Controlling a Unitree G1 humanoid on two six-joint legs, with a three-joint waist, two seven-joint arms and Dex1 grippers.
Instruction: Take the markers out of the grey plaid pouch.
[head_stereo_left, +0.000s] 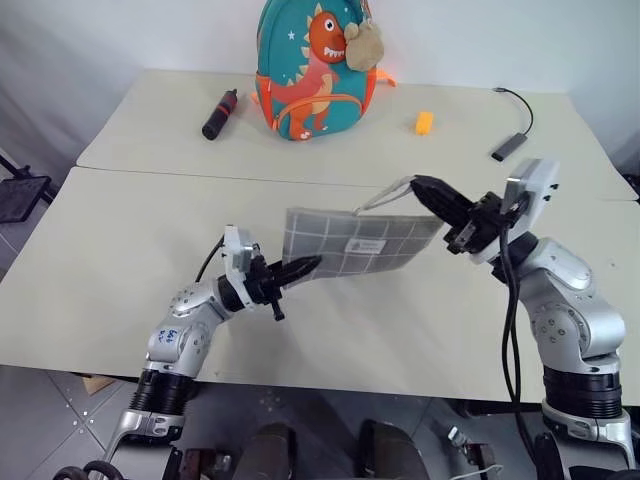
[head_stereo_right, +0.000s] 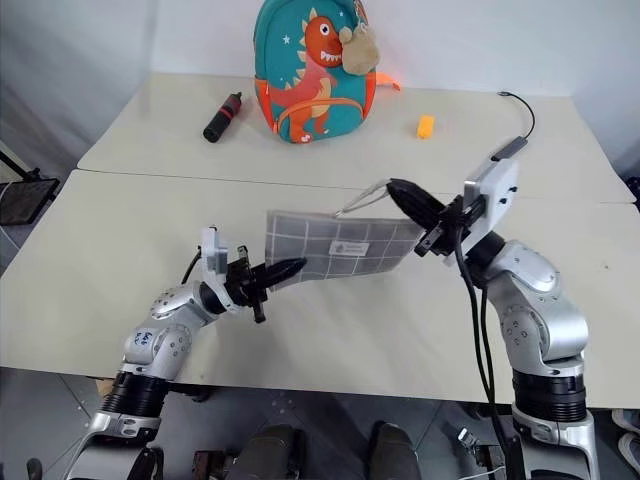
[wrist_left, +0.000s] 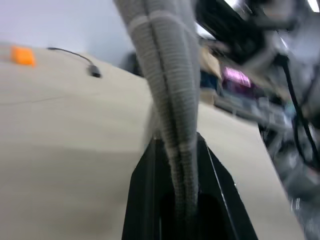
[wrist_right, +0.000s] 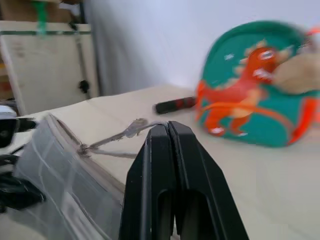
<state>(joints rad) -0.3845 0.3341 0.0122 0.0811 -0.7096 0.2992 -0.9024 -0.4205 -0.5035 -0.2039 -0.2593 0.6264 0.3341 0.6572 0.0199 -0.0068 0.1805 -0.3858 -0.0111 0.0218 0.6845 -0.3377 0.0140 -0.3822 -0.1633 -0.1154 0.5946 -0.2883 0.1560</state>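
Both my pincers hold the grey plaid pouch (head_stereo_left: 352, 243) above the table (head_stereo_left: 120, 250), left pincer (head_stereo_left: 300, 268) clamped at nine o'clock, right pincer (head_stereo_left: 425, 190) shut on its zip pull at twelve o'clock, probably to stretch it for opening.

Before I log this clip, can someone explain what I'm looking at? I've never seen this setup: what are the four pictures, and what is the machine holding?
This is a two-armed humanoid robot. The two wide pictures come from cameras on its head, looking down over its arms. The other two come from cameras on each wrist, looking along that hand's black fingers.

The left hand is shut on one end of the grey plaid pouch. The right hand is shut on the pouch's zipper pull partway along the top edge. Together they hold the pouch up above the table.

Farther back on the table stand a teal dinosaur backpack, a black-and-red cylinder, a small orange block and a cable with an adapter. No markers can be seen outside the pouch yet.
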